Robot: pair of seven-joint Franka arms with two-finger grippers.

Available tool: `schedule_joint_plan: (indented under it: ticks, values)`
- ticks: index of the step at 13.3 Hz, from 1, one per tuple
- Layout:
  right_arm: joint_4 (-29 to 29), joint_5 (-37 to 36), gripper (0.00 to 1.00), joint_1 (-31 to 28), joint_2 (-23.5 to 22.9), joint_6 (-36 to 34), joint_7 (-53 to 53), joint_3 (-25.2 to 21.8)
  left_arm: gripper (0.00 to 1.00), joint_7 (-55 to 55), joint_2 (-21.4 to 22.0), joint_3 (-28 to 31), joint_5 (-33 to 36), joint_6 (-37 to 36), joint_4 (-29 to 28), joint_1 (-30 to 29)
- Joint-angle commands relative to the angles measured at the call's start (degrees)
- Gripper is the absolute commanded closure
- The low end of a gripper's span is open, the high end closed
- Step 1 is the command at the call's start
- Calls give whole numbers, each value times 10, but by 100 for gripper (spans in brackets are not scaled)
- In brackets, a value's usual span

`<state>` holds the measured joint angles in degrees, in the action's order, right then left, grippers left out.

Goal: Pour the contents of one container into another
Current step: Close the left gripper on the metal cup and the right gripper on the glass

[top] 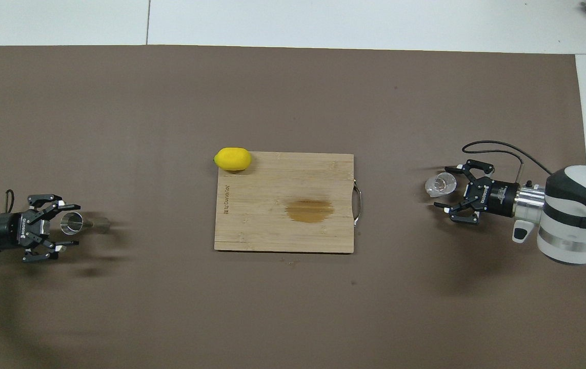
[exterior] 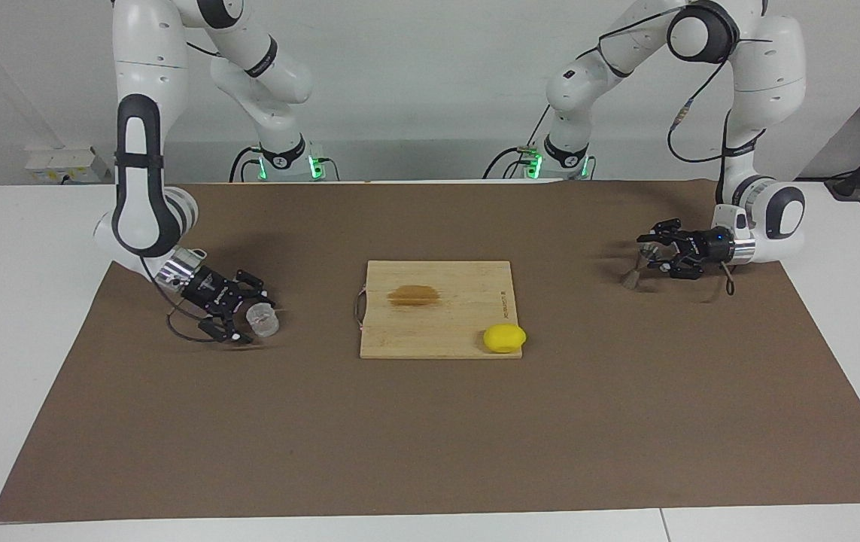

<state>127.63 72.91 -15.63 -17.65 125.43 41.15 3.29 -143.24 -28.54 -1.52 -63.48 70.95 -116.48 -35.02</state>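
The clear plastic cup (exterior: pixel 263 321) (top: pixel 440 184) stands on the brown mat toward the right arm's end of the table. My right gripper (exterior: pixel 258 323) (top: pixel 444 186) lies low and tilted downward beside it, open, its fingertips reaching past the cup's sides. The metal jigger (exterior: pixel 630 280) (top: pixel 74 223) stands upright toward the left arm's end. Level with its upper cone is my left gripper (exterior: pixel 650 253) (top: pixel 70 224), with a finger on each side and small gaps still showing in the overhead view. The jigger's rim is hidden by that gripper in the facing view.
A wooden cutting board (exterior: pixel 467 331) (top: pixel 272 230) with a brown stain and a metal handle lies mid-table. A yellow lemon (exterior: pixel 504 338) (top: pixel 232 159) sits at its corner farthest from the robots. The brown mat (exterior: pixel 430 436) covers the white table.
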Motion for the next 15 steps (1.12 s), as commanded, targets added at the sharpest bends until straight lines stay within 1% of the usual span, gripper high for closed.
schedule_joint_plan:
  ticks: [1, 3, 4, 5, 8, 10, 11, 12, 13, 14, 15]
  values:
    - [16, 20, 8, 5, 16, 17, -18, 2, 35, -5, 9, 2, 6, -4, 7, -7]
    - [16, 20, 9, 5, 16, 19, -18, 2, 36, -4, 9, 3, 6, -2, 10, -11]
    - [16, 20, 11, 5, 16, 19, -21, 2, 40, -4, 9, 3, 6, -1, 10, -11]
    - [16, 20, 12, 5, 16, 19, -20, 2, 41, -5, 9, 3, 6, 2, 10, -11]
    - [16, 20, 17, 5, 16, 18, -21, 2, 41, -6, 9, 3, 6, 5, 12, -9]
    - [16, 20, 24, 5, 17, 17, -23, 2, 43, -6, 9, 3, 6, 9, 13, -8]
    - [16, 20, 28, 5, 17, 17, -23, 2, 45, -6, 9, 3, 6, 9, 13, -7]
    - [16, 20, 32, 5, 17, 17, -23, 2, 52, -6, 9, 3, 6, 10, 12, -5]
    - [16, 20, 39, 5, 17, 17, -23, 3, 55, -6, 9, 3, 6, 11, 12, -5]
    - [16, 20, 47, 5, 17, 17, -23, 2, 65, -6, 9, 3, 6, 12, 12, -4]
    - [16, 21, 58, 5, 17, 17, -21, 2, 65, -7, 9, 3, 6, 12, 12, -2]
